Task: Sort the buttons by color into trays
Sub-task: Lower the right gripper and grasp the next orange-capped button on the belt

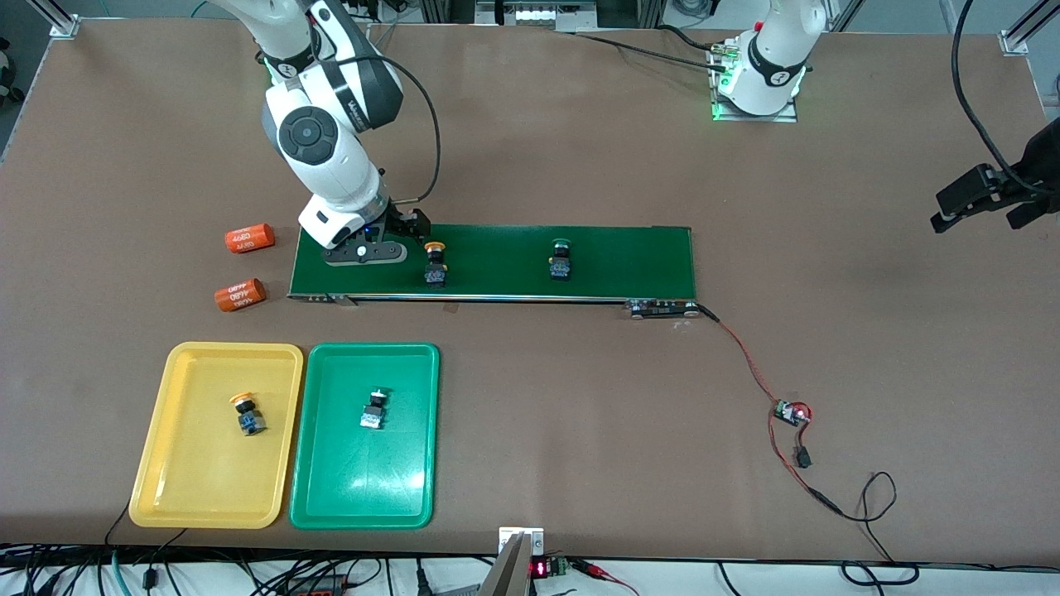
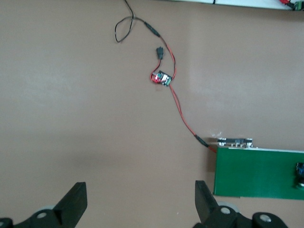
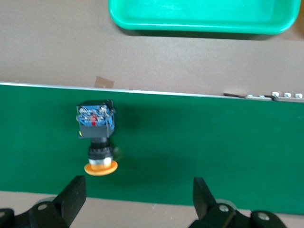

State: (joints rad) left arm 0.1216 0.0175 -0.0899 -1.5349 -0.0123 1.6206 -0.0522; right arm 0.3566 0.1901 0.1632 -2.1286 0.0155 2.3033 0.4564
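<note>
Right jaws (image 1: 396, 234) low over the right-arm end of the long dark green belt (image 1: 613, 261), fingers wide apart, nothing between them, touching nothing. In the right wrist view the same jaws (image 3: 137, 194) frame bare belt, with an orange-capped button (image 3: 97, 135) lying on its side just ahead of one finger (image 3: 71, 192), cap toward the jaws, not touched. Front view shows this button (image 1: 435, 263) on the belt just beside the right jaws, toward the left arm's end.

A green-capped button (image 1: 561, 258) sits on the belt farther along, well apart from the right jaws.

Yellow tray (image 1: 178, 497) and green tray (image 1: 331, 505) lie side by side on the bench (image 1: 828, 207), nearer the front camera than the belt, well apart from both jaws. One orange-capped button (image 1: 248, 414) is in the yellow tray; one button (image 1: 374, 410) is in the green tray, cap colour hard to tell.

Left jaws (image 1: 969, 207) up in the air over bare bench at the left arm's end, arm waiting. Left wrist view shows these jaws (image 2: 137, 199) wide apart and empty, over bare bench near the belt's end, with a small circuit board (image 2: 163, 78) on red wires farther off.

Two orange 4680 cylinders (image 1: 248, 238) lie on the bench beside the belt's right-arm end.
</note>
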